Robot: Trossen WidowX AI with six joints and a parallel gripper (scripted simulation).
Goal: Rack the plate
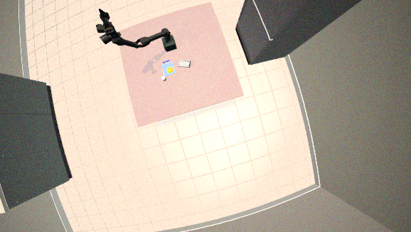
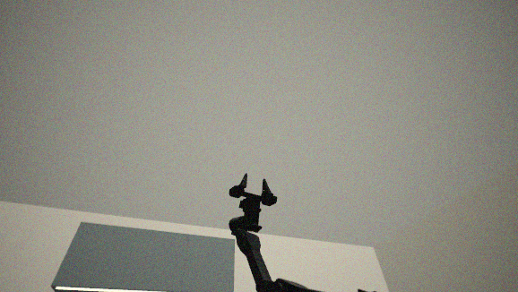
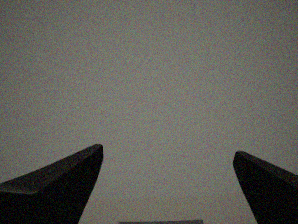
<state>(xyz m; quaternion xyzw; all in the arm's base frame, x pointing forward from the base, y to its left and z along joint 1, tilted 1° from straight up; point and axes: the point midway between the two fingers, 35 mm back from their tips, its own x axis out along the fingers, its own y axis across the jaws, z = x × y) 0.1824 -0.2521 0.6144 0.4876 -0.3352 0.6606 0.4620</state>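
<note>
Two risks we flag: the pincer (image 1: pixel 101 11) (image 2: pixel 255 176) (image 3: pixel 169 155), wide with nothing in it, points well away from the work, so a long swing could overshoot; and we can't tell plate from rack among the small things near the base (image 1: pixel 170 44), so a wrong grab is possible.

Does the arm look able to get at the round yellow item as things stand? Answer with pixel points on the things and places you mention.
Probably, once it swings back: the claw (image 1: pixel 102 13) (image 2: pixel 255 179) (image 3: pixel 169 155) is open and empty but pointed well away, and nothing visible covers the round yellow item (image 1: pixel 170 70).
</note>
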